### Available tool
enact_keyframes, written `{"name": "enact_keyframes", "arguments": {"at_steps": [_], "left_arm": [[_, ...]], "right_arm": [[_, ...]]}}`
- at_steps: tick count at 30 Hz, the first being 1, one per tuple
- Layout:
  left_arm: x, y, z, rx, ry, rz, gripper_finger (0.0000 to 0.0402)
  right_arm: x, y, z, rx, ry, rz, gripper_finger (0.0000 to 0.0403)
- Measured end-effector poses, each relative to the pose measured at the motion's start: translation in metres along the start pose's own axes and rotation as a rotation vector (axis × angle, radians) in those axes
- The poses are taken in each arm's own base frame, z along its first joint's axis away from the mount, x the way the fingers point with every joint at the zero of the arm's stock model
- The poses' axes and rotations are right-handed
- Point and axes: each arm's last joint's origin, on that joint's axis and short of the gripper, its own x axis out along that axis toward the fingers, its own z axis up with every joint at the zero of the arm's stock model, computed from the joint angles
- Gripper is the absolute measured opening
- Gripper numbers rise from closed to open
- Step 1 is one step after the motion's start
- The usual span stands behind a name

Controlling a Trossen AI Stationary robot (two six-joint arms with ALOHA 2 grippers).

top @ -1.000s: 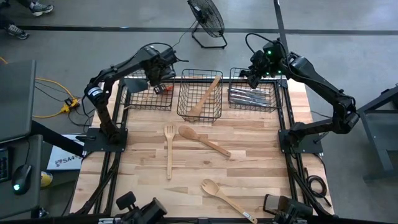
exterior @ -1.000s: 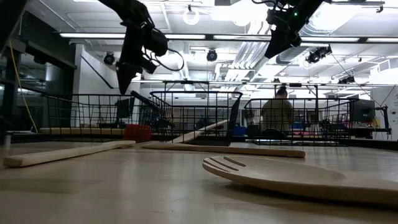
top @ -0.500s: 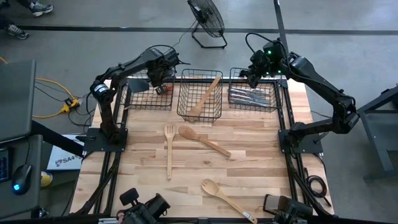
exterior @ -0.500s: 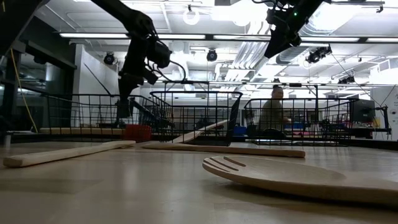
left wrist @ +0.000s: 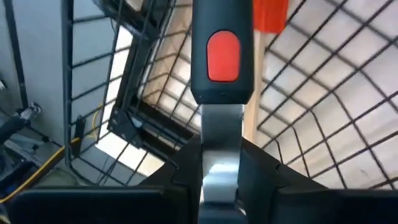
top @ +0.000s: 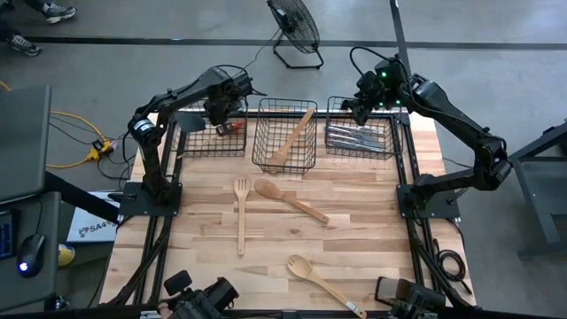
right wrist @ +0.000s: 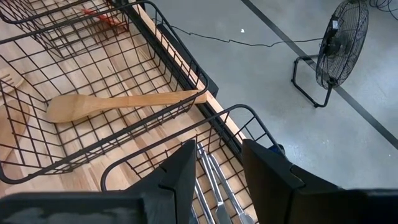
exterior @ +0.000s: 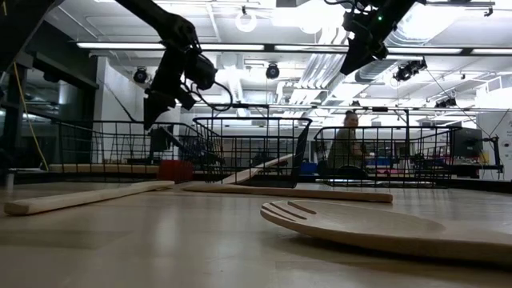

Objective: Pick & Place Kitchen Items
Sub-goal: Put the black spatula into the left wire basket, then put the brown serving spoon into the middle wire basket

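While the pale wooden slotted spoon [exterior: 352, 228] at the lower right of the low view and the pale wooden fork [exterior: 80, 197] at its lower left lie where they lay a second ago, the left gripper [exterior: 152, 116] has changed height. It dipped to the rim of the left black wire basket [exterior: 104, 148] and now stands tilted, at upper left of the frame. Judged from this, the delivery is being re-aimed and not finished, since the item is not yet released. The fingers are clamped on the silver shank of a black-handled utensil with a red oval inset [left wrist: 222, 62], whose handle runs forward from the jaws over the basket floor. The red-headed, wooden-handled spatula [left wrist: 270, 14] lies in that basket beyond it. Three wooden pieces remain on the table. Farther right, the right gripper [right wrist: 217, 168] hangs empty, fingers apart, above the right wire basket [right wrist: 245, 111] holding silver metal cutlery [top: 359, 137].
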Motion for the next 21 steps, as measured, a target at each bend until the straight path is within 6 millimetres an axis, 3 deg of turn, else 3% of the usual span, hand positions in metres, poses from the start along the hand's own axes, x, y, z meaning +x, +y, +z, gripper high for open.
{"name": "enact_keyframes", "arguments": {"at_steps": [7, 21], "left_arm": [[0.0001, -0.0004, 0.0003, 0.024, -0.006, -0.019, 0.0128], [-0.0027, 0.0009, -0.0001, -0.003, -0.007, -0.012, 0.0137]], "right_arm": [[0.0, 0.0, 0.0, 0.001, 0.0, 0.0, 0.0123], [0.0001, 0.0, -0.0002, 0.007, 0.002, 0.0, 0.0123]]}}
